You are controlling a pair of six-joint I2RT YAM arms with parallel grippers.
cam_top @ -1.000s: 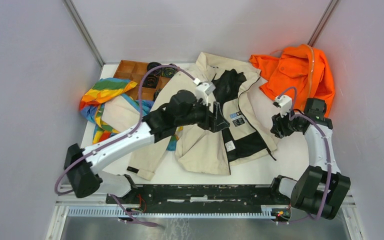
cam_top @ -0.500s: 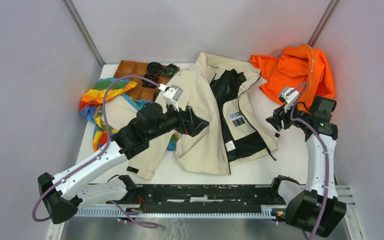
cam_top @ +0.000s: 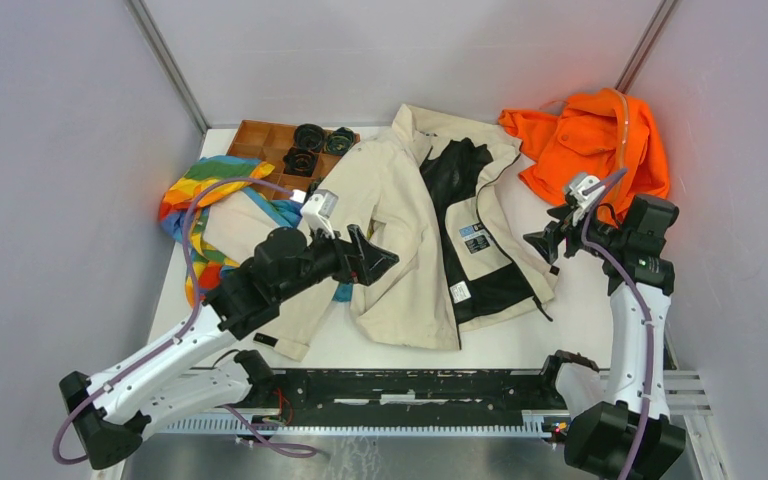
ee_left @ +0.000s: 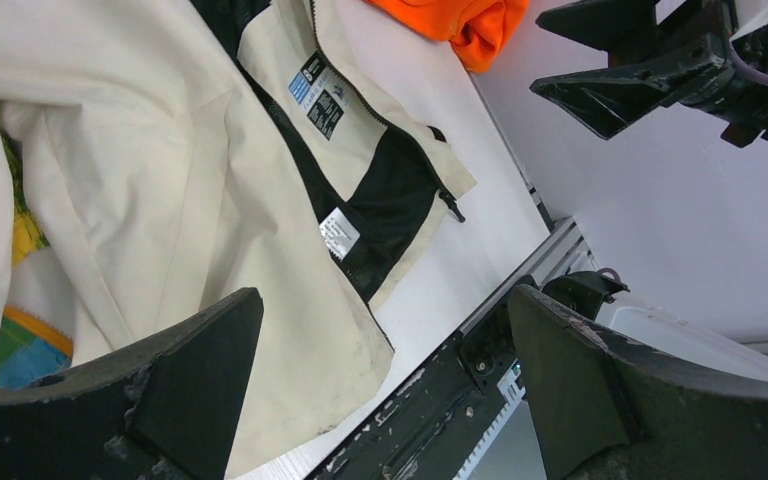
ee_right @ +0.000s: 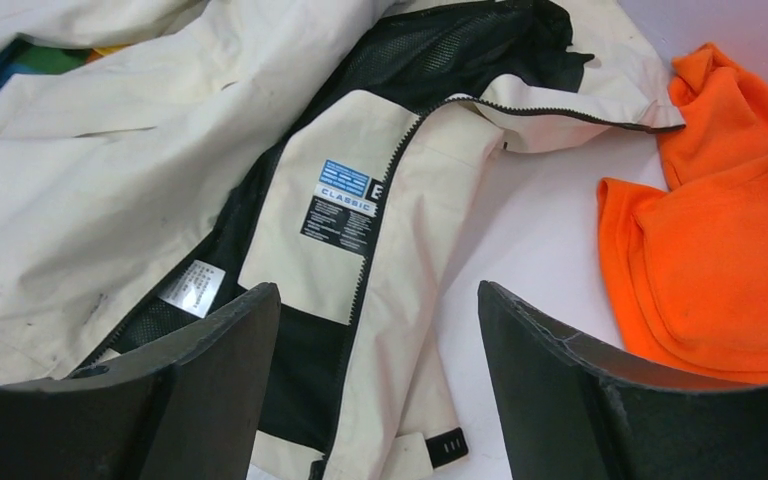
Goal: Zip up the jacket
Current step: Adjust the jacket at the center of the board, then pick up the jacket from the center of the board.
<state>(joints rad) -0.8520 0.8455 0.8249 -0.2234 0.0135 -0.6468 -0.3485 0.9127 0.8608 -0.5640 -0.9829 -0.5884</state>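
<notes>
Rumpled cream jacket, mesh-lined

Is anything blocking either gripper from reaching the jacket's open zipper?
Nothing visible. The left gripper and right gripper hover open above the jacket; its zipper lies exposed, and the orange garment sits off to the side.

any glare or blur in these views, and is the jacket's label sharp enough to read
Top external: even soft light, no glare, jacket sharp. Right wrist: label crisp, reads CLASSIC, no blur. Left wrist: view tilted, same label too small to read.
</notes>
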